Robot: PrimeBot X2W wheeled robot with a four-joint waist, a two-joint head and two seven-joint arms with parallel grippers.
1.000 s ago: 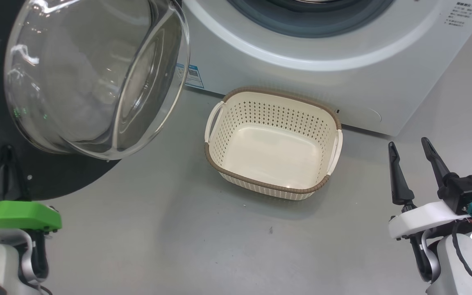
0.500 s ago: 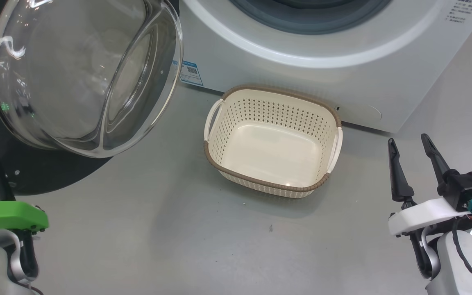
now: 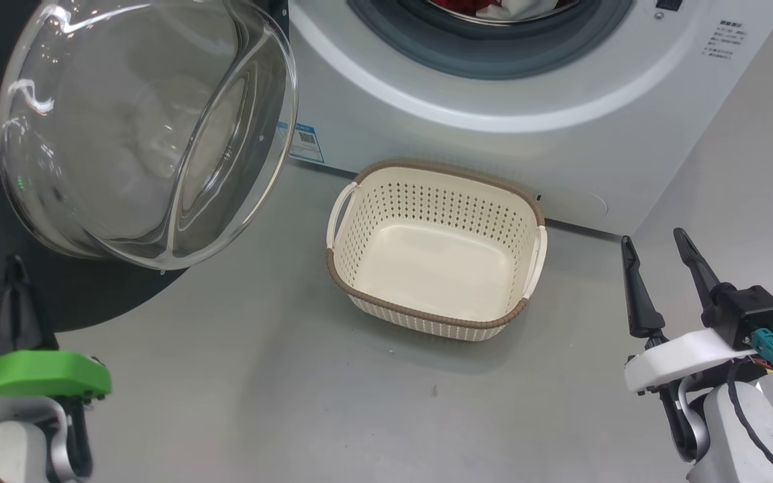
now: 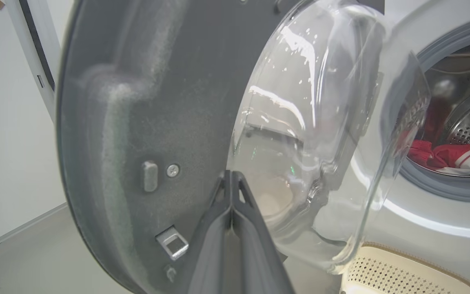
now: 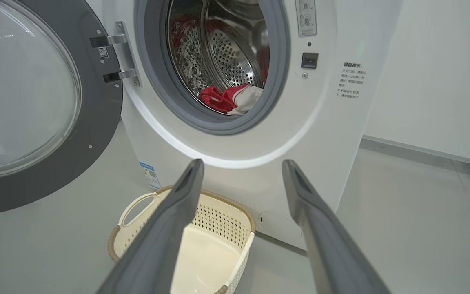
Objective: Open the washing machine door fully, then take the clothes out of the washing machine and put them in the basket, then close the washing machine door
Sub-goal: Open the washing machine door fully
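**Item 1.** Large round washing machine door (image 3: 145,134) with a glossy black rim and a bulging clear glass bowl. It stands wide open at the left of the machine, leaving the drum mouth clear for reaching in.

**Item 2.** Big white front-loading washing machine (image 3: 494,141) with a grey rubber gasket. Red and white clothes (image 5: 231,98) lie low in its steel drum.

**Item 3.** Small cream perforated plastic basket (image 3: 440,201) with a brown woven-look rim. It sits on the grey floor just below the mouth, and I judge that makes for a short drop.

**Item 4.** My left gripper (image 4: 231,175) has its fingers pressed together on nothing, tips at the door's inner face. I cannot tell whether they touch it.

**Item 5.** My right gripper (image 3: 651,238) is spread wide and empty, pointing toward the drum, ready to reach.

**Count:** one door, one washer, one basket, two grippers. The clothes are one heap, and I cannot count the pieces.
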